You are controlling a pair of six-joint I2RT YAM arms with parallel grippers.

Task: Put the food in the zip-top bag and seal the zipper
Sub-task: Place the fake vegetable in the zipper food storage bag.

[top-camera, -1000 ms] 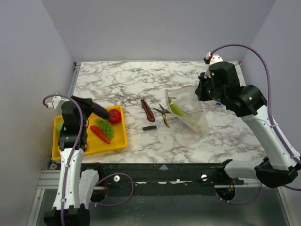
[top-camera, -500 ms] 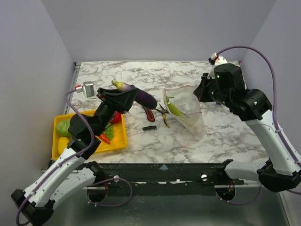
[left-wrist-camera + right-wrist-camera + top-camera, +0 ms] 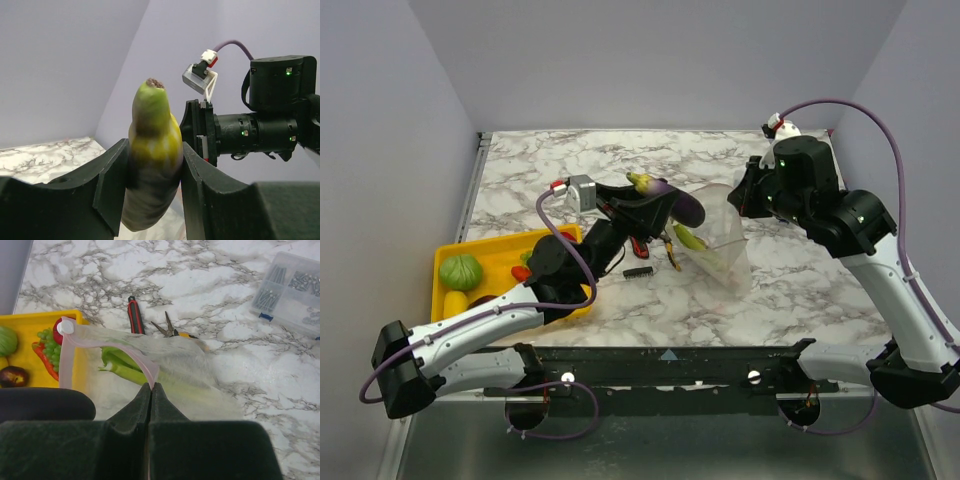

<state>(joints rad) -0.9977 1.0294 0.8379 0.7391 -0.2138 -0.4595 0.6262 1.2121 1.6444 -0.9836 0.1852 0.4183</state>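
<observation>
One purple toy eggplant [image 3: 682, 207] with a yellow-green stem end is clamped in my left end effector [image 3: 152, 165], up off the marble surface [image 3: 570, 165], just beside the mouth of the floppy clear zip-top bag [image 3: 725, 240], whose pinkish zipper strip [image 3: 135, 354] my right end effector [image 3: 151, 390] pinches tight.

- bag [image 3: 732, 248]: thin, clear, floppy plastic film
- eggplant [image 3: 682, 207]: smooth, glossy purple skin
- tray [image 3: 500, 262]: shiny yellow plastic
- table [image 3: 790, 290]: smooth marble-patterned top, faint sheen
</observation>
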